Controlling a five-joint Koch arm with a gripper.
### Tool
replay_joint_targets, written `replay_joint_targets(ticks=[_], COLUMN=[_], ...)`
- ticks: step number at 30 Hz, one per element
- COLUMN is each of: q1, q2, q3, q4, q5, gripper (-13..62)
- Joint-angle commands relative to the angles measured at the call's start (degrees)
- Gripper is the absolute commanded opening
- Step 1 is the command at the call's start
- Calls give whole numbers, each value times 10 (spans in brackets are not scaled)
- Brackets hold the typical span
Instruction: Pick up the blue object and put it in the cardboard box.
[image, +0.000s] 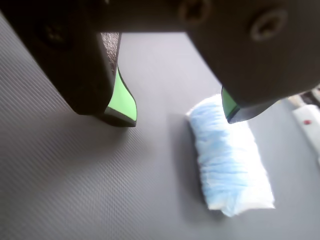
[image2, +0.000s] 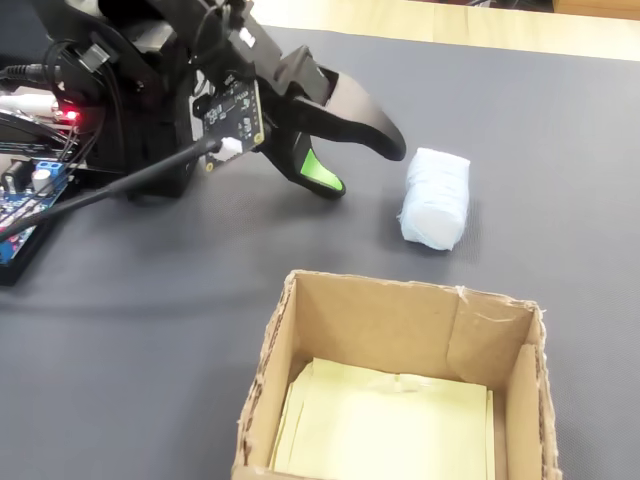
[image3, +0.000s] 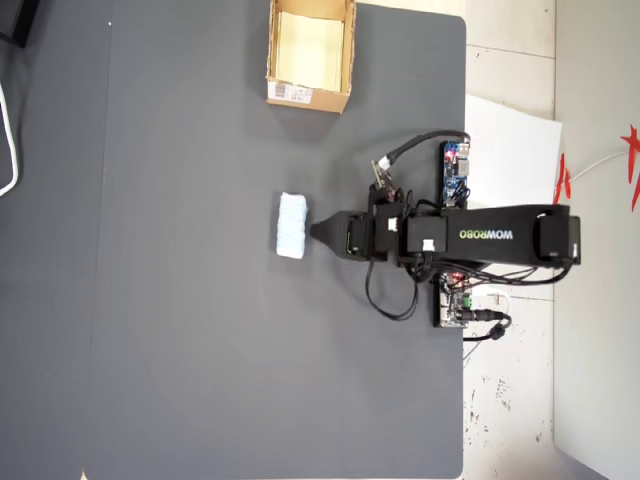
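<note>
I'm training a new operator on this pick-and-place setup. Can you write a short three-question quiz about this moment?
1. True or false: the gripper is already clamped on the blue object.
2. In the overhead view, the cardboard box sits near which edge of the dark mat? A) top B) bottom C) left
3. Fill in: the pads inside the gripper's jaws are coloured ____.

Key
1. False: the jaws stand apart, and the blue object lies on the mat just beyond the tips.
2. A: it sits at the top edge, open side up, with pale yellow inside.
3. Green.
</note>
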Motion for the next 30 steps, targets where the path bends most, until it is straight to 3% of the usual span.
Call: replay_joint_targets(ticks=[1,10,16,27,30], q1=[-7,-26,-27,-8,-3], q2=[44,-26,-143,-319,-345], q3=[-43,-178,-286,-336,-343], q4=[-4,76,126,131,132], q5=[3,-8,-8,-5,-4], gripper=[334,331,331,327,294])
